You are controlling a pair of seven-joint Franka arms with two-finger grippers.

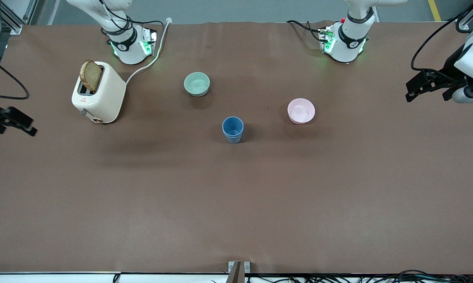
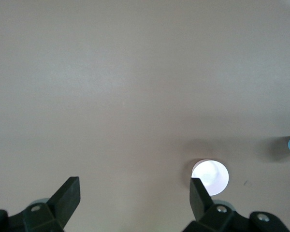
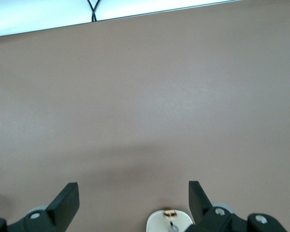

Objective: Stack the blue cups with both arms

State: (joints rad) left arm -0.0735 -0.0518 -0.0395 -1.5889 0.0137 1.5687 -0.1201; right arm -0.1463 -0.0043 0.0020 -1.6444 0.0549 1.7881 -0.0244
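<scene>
Both arms wait raised at the table's ends, left gripper (image 2: 134, 205) and right gripper (image 3: 134, 205) spread wide and holding nothing. The blue cup (image 1: 232, 129) stands upright mid-table, mouth up, nearer the camera than the two bowls

Brown table (image 1: 236, 204), grey floor (image 1: 240, 10)

Probably a robotics lab: brown-covered table (image 1: 236, 204), bolted arm bases, loose cabling.
</scene>
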